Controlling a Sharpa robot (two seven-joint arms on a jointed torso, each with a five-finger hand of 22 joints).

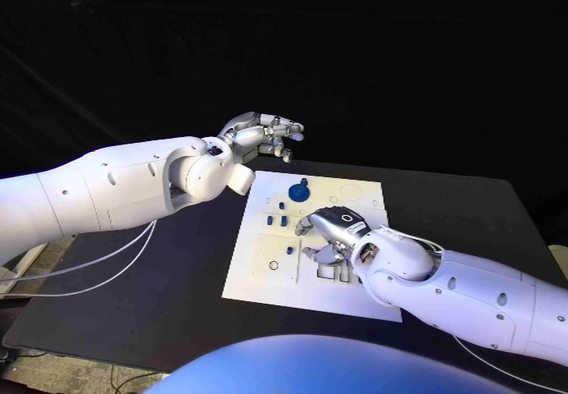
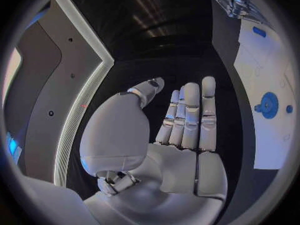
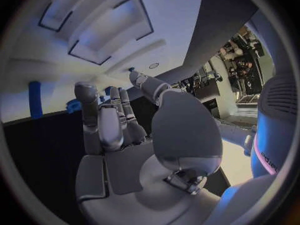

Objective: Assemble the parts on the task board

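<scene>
The white task board (image 1: 270,275) lies in the middle of the black table. A round blue part (image 1: 299,192) sits near its far edge, and two small blue parts (image 1: 279,220) lie left of centre. My right hand (image 1: 332,233) hovers low over the board's middle, fingers pointing left, with a small blue part (image 1: 292,248) just to its left. In the right wrist view that hand (image 3: 119,132) has straight fingers with nothing between them, close to the board (image 3: 94,30) and a long blue part (image 3: 35,99). My left hand (image 1: 263,135) is raised beyond the board's far left corner, half-curled and holding nothing (image 2: 187,130).
The left wrist view shows the board (image 2: 275,65) beside the hand, with the round blue part (image 2: 270,105) and a small blue piece (image 2: 259,31) on it. White cables (image 1: 107,263) trail over the table's left side. Bare black table surrounds the board.
</scene>
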